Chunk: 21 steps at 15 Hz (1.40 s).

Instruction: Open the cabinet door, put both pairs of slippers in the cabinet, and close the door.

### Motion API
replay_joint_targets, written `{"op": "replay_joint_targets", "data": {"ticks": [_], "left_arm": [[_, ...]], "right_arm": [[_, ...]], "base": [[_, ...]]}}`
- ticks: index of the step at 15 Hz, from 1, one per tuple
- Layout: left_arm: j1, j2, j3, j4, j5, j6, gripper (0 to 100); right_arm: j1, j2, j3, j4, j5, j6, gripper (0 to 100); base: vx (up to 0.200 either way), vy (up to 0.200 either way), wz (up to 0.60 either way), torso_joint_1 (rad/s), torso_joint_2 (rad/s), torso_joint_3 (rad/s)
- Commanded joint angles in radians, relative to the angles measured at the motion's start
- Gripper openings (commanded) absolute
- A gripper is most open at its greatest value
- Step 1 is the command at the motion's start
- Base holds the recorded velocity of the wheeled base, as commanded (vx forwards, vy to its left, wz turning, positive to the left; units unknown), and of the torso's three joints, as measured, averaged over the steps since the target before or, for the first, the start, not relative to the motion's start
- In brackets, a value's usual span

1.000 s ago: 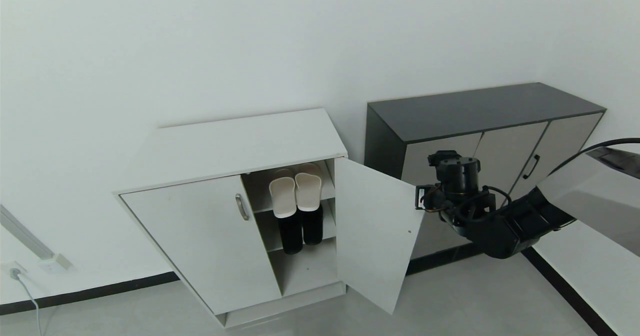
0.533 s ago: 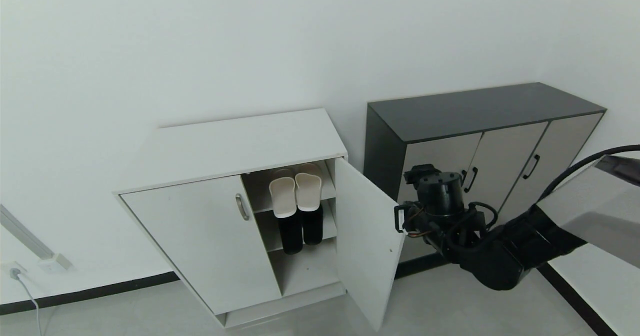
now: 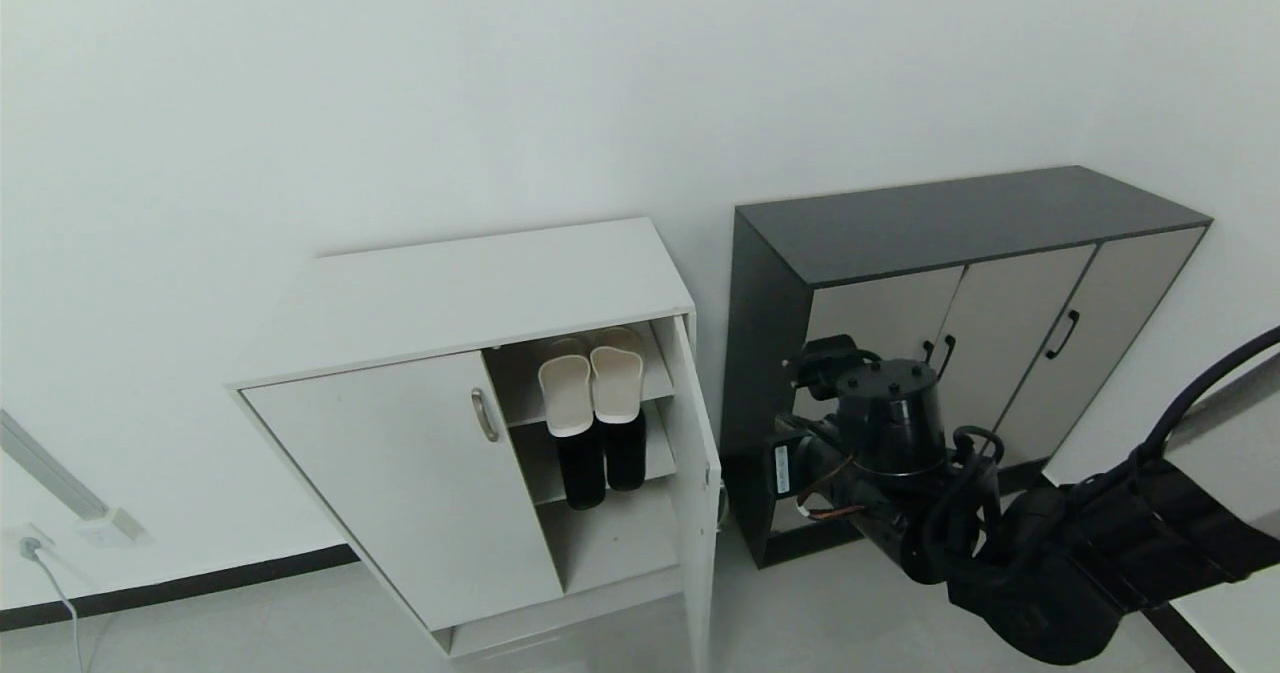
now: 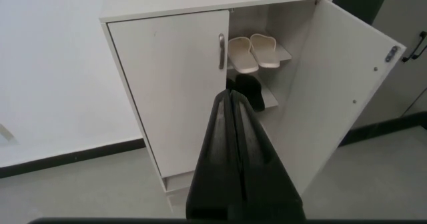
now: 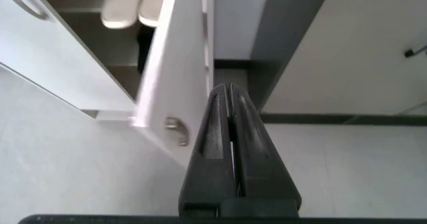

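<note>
The white cabinet (image 3: 480,283) is flat, matte board with square corners, standing against a plain wall. Its left door (image 3: 420,473) is closed and carries a small curved metal handle (image 3: 484,414). The right door (image 3: 697,473) stands swung out, and from the head view it is nearly edge-on. Inside, the cream slippers (image 3: 590,385) lie side by side on the upper shelf, smooth and rounded, their ends overhanging the shelf edge. The black slippers (image 3: 597,465) sit on the shelf directly below, dark against the pale board.

The right gripper (image 5: 231,94) has its two black fingers pressed together with nothing between them. It sits just beside the open door's outer face, near that door's metal knob (image 5: 176,126); I cannot tell whether it touches. The left gripper (image 4: 232,97) is likewise pinched together and empty, well back from the cabinet front.

Between the open door and the dark cabinet (image 3: 960,213) lies a narrow strip of pale floor (image 3: 850,613).
</note>
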Motion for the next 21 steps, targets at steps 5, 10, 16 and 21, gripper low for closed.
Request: {"op": "replay_joint_targets", "data": {"ticks": [5, 10, 16, 21], "left_arm": [[0.000, 0.001, 0.000, -0.001, 0.000, 0.000, 0], [0.000, 0.001, 0.000, 0.001, 0.000, 0.000, 0], [0.000, 0.001, 0.000, -0.001, 0.000, 0.000, 0], [0.000, 0.001, 0.000, -0.001, 0.002, 0.000, 0]], "right_arm": [[0.016, -0.005, 0.023, -0.012, 0.004, -0.004, 0], [0.022, 0.003, 0.039, -0.051, 0.006, -0.018, 0], [0.028, 0.006, 0.048, -0.063, 0.009, -0.037, 0], [0.028, 0.006, 0.069, -0.080, 0.044, -0.037, 0]], "base": [[0.000, 0.000, 0.00, 0.000, 0.00, 0.000], [0.000, 0.000, 0.00, 0.000, 0.00, 0.000], [0.000, 0.000, 0.30, 0.004, 0.00, 0.000], [0.000, 0.000, 0.36, 0.000, 0.00, 0.000]]}}
